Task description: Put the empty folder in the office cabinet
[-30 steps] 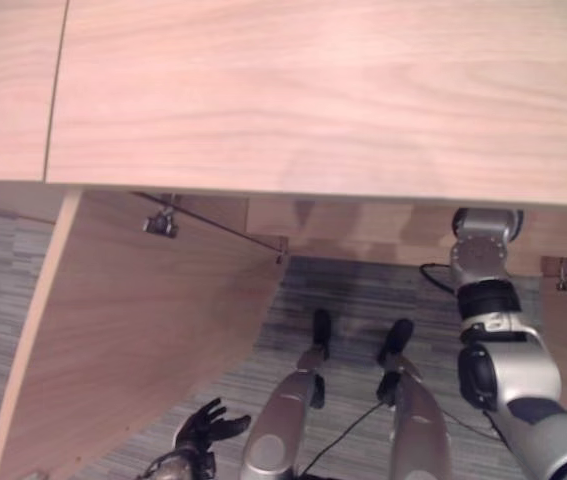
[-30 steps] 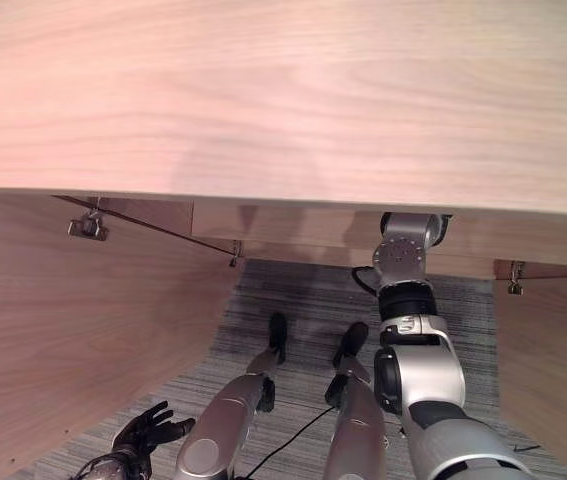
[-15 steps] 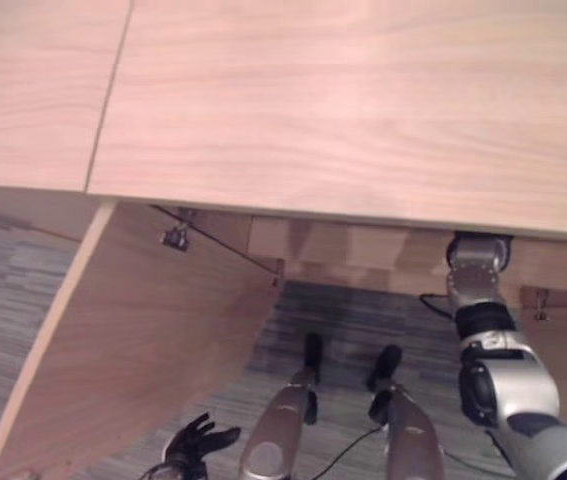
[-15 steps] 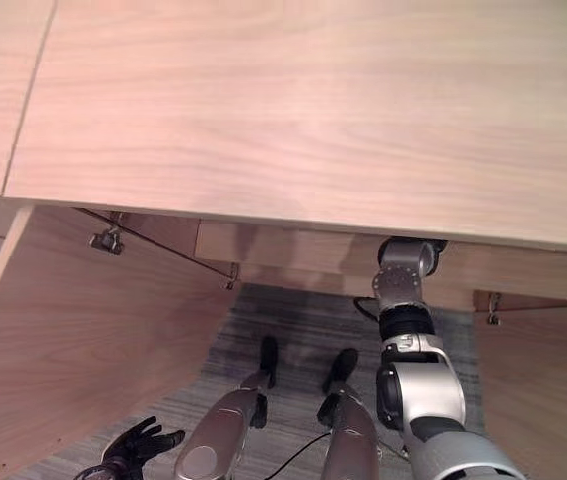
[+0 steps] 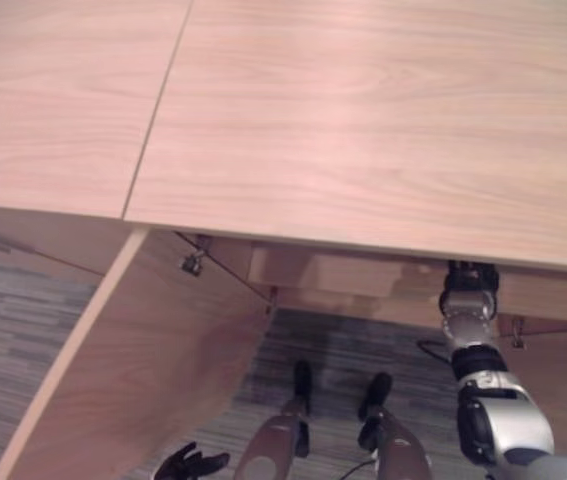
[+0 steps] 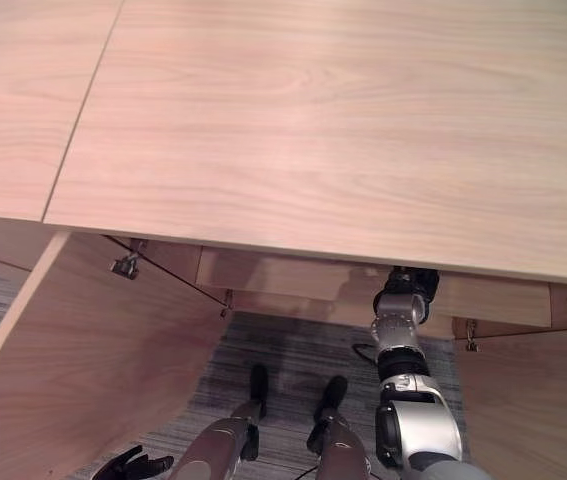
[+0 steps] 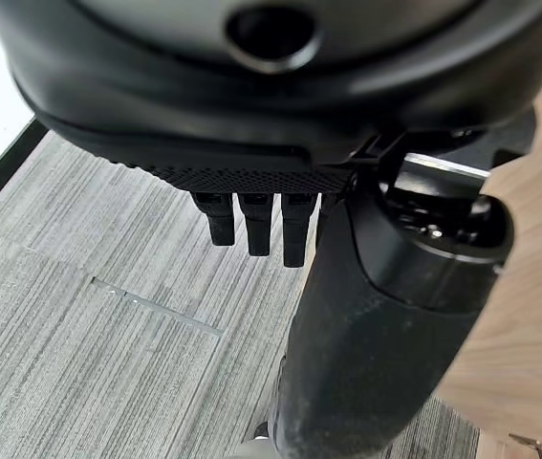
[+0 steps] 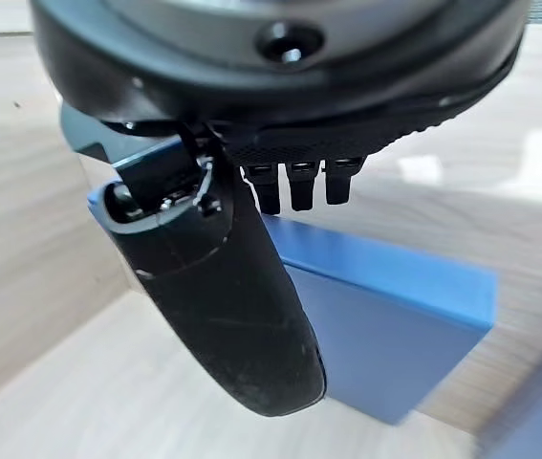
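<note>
My right robot hand reaches under the cabinet's wooden top, low in the right of the frame. In my right wrist view the blue folder lies on the pale cabinet shelf just past my fingers, which point straight out, released, thumb over its near corner. My left robot hand hangs relaxed over the carpet, beside the open cabinet door.

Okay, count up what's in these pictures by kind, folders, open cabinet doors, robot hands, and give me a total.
Blue rectangular folders: 2, inside the light wooden cabinet.
Open light wooden cabinet doors: 1 certain; a second panel at the lower right may be another.
Dark robot hands: 2, left hand and right hand.
Total: 5
</note>
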Available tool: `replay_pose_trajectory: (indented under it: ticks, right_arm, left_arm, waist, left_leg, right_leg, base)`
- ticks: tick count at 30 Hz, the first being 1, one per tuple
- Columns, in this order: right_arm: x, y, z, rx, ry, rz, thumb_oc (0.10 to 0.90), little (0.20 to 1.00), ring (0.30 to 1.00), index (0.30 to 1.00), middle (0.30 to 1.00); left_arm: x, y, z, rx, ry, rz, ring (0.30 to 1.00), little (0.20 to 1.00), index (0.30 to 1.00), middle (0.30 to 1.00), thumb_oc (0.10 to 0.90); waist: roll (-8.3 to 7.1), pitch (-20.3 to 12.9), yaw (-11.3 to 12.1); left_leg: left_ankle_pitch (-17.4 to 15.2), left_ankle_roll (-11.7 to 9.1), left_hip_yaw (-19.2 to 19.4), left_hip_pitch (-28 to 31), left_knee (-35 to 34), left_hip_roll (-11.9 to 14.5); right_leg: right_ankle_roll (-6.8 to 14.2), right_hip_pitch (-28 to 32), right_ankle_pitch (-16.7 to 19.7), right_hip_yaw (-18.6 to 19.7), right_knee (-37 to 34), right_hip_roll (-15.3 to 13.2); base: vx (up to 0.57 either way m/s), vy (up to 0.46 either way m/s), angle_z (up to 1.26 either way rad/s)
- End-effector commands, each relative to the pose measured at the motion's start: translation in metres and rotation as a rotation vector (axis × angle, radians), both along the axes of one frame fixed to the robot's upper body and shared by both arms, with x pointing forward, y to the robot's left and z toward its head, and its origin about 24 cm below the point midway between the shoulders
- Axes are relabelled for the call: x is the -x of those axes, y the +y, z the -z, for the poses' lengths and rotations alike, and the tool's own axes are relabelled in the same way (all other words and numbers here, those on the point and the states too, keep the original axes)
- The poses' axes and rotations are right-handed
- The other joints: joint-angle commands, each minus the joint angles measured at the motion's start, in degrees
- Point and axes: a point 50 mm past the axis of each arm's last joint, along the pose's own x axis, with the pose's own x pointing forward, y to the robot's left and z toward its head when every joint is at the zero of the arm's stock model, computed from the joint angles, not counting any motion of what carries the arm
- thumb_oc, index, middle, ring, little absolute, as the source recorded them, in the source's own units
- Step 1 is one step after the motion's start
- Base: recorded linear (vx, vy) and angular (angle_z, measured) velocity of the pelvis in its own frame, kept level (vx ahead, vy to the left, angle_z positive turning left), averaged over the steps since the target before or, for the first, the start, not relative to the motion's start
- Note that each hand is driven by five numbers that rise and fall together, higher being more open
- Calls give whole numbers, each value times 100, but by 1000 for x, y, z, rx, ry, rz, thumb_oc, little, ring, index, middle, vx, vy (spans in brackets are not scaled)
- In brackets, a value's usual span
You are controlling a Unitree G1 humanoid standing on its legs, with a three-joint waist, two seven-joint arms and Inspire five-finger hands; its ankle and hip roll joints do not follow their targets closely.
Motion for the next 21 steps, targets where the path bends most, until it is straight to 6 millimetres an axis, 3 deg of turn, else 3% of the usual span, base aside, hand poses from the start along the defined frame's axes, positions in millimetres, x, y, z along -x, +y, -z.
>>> replay_pose_trajectory:
  ticks: [1, 6, 16, 19, 20, 21]
  right_arm:
    - [-7, -11, -33, 154, -141, -5, 800, 900, 900, 900, 900]
    - [-3, -16, -18, 132, -85, -1, 800, 900, 900, 900, 900]
    - [5, -10, 8, 100, -8, -25, 800, 900, 900, 900, 900]
    - [5, -8, 8, 108, -15, -35, 800, 900, 900, 900, 900]
    - [5, -6, 9, 111, -13, -42, 800, 900, 900, 900, 900]
    - [6, -2, 15, 101, 3, -57, 800, 900, 900, 900, 900]
  left_arm:
    - [35, 18, 2, -70, 125, 1, 900, 900, 900, 900, 800]
    - [40, 20, 3, -79, 145, 8, 900, 900, 900, 900, 800]
    - [66, 23, 6, -88, 260, 37, 900, 900, 900, 900, 800]
    - [63, 24, 6, -90, 247, 24, 900, 900, 900, 900, 800]
    - [64, 25, 5, -94, 251, 19, 900, 900, 900, 900, 800]
    - [70, 28, 5, -105, 274, -4, 900, 900, 900, 900, 800]
  waist:
    - [-119, -354, 15]
    - [-119, -437, -35]
    - [-314, -654, -160]
    - [-252, -624, -169]
    - [-208, -619, -147]
    - [-118, -673, -64]
  left_leg:
    - [-958, -133, 12, 706, -21, -313]
    - [-989, -95, 26, 841, -35, -405]
    - [-1012, 20, 197, 1042, -46, -549]
    - [-983, 21, 217, 1064, -46, -461]
    - [-956, 16, 253, 1057, -46, -390]
    - [-896, -9, 370, 998, -43, -227]
  right_leg:
    - [471, 236, 306, -21, -480, -40]
    - [542, 255, 400, -3, -436, -160]
    - [740, 173, 768, 7, -440, -367]
    - [794, 125, 623, 124, -184, -418]
    - [800, 168, 497, 163, -39, -500]
    - [746, 364, 320, 126, 259, -770]
  base:
    - [2, 158, 11]
    - [-14, 87, 4]
    - [-22, 54, -10]
    - [-33, 2, -5]
    - [-122, -46, -9]
    - [-110, -52, -18]
